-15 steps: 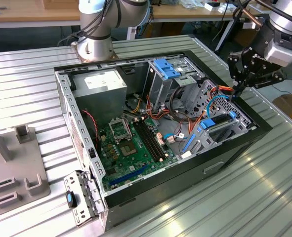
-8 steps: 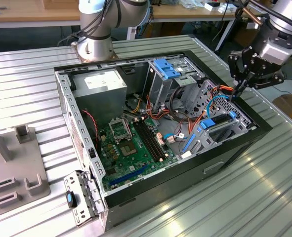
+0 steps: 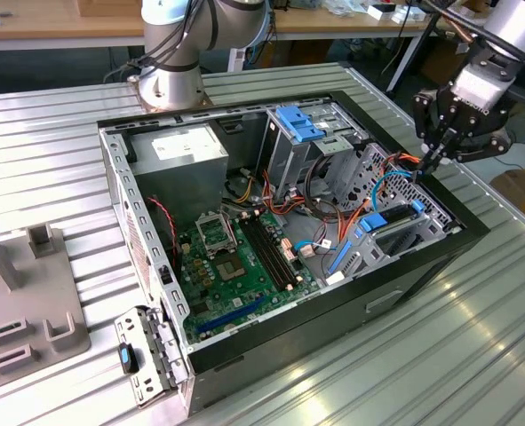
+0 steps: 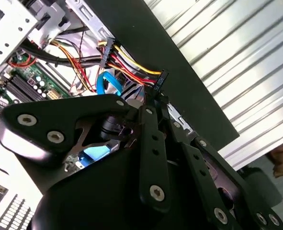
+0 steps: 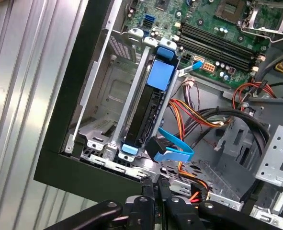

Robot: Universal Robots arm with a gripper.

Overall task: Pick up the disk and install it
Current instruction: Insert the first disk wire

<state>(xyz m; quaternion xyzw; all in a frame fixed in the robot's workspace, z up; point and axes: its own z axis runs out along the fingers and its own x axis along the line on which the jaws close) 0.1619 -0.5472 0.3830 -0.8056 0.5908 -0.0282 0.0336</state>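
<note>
End effector (image 3: 431,160) is hovering over the case rim at the exterior view's right. Fingers are looking nearly closed at the tips in the first wrist view (image 5: 155,189), with what looks like a black wired plug between them in the second.

The disk (image 5: 148,110) is sitting on edge in the drive cage (image 5: 107,96), blue rails on both sides and a blue tab at each end. By the look of it, it is already seated in its slot. In the exterior view the disk (image 3: 393,226) is lying below the end effector, just inside the case (image 3: 422,266) wall. Its long axis is running from the end nearest the fingertips away toward the motherboard (image 5: 218,33).

A blue flat cable (image 5: 177,146) is looping just beside the disk's near end. Cannot tell whether its black plug is joined to the disk.

A bundle of coloured wires (image 4: 127,60) is crossing just past the fingers in the second wrist view. The disk's lower edge is hiding inside the cage. The case is resting on the ridged metal table (image 3: 475,355).
</note>
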